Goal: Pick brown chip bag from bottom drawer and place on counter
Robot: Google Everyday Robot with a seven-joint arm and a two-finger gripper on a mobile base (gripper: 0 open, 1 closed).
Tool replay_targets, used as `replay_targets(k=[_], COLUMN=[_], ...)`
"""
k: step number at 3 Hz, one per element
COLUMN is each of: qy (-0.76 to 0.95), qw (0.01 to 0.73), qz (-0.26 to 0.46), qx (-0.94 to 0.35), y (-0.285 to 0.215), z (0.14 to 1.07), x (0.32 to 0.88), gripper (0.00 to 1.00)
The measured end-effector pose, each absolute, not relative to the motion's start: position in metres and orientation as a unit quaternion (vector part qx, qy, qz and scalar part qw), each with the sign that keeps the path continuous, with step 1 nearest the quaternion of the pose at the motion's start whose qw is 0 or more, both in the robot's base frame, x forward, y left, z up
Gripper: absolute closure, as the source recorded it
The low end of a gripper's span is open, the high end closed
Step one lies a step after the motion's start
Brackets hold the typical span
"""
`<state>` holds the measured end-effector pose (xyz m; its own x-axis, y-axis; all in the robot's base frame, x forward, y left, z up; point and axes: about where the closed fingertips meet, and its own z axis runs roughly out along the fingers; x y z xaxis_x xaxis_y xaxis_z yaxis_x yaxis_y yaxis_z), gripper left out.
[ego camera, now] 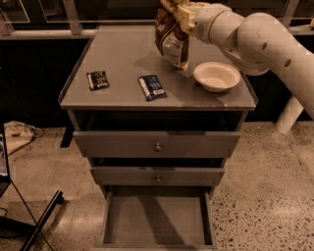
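The brown chip bag hangs upright from my gripper, which is shut on the bag's cream top end. The bag hangs over the back middle of the counter, its lower end close to the surface; I cannot tell whether it touches. My white arm reaches in from the upper right. The bottom drawer stands pulled out at the foot of the cabinet, with its flat grey floor bare.
A white bowl sits on the counter right of the bag. A small dark-blue packet and a small black packet lie at the front left. The two upper drawers with knobs are shut. A dark stand is at lower left.
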<state>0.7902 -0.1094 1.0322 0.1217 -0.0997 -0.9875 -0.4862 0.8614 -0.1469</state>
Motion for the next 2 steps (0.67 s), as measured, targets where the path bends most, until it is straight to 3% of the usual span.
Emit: replay_targets(k=[2], qy=[0.649], qw=[0.714], qz=[0.135], qx=[-0.225], y=[-0.1098], z=[1.0322], x=[0.7904], gripper=[0.57])
